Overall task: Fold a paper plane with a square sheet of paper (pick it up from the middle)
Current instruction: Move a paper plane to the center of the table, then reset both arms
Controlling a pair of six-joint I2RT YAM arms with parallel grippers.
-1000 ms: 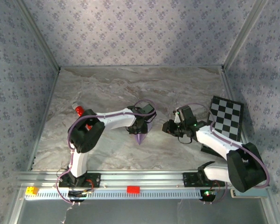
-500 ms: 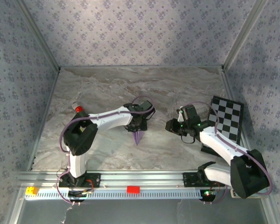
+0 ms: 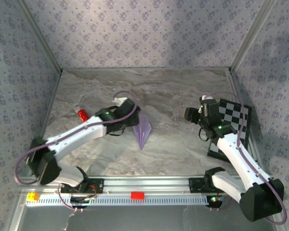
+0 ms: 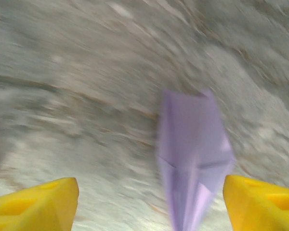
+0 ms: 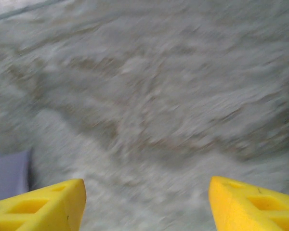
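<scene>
The square sheet of paper is folded into a slim lilac paper plane (image 3: 143,130) that lies flat on the marble table, nose toward the near edge. In the left wrist view the paper plane (image 4: 195,154) lies between my spread yellow fingers (image 4: 33,204), nearer the right one and touching neither. My left gripper (image 3: 133,118) is open just left of the plane's tail. My right gripper (image 3: 190,114) is open and empty, well to the plane's right. A lilac corner of the plane (image 5: 9,175) shows at the left edge of the right wrist view, where the right gripper (image 5: 147,207) hangs over bare table.
A black-and-white checkered board (image 3: 231,127) lies at the right under the right arm. A small red cylinder (image 3: 82,114) lies left of the left forearm. On the front rail sit a red brick (image 3: 137,195) and a yellow brick (image 3: 32,196). Patterned walls enclose the table.
Both grippers opened. The left one let go of the plane and drew back to the left with its gripper raised well above the table. The right gripper pulled away rightward toward the board.
</scene>
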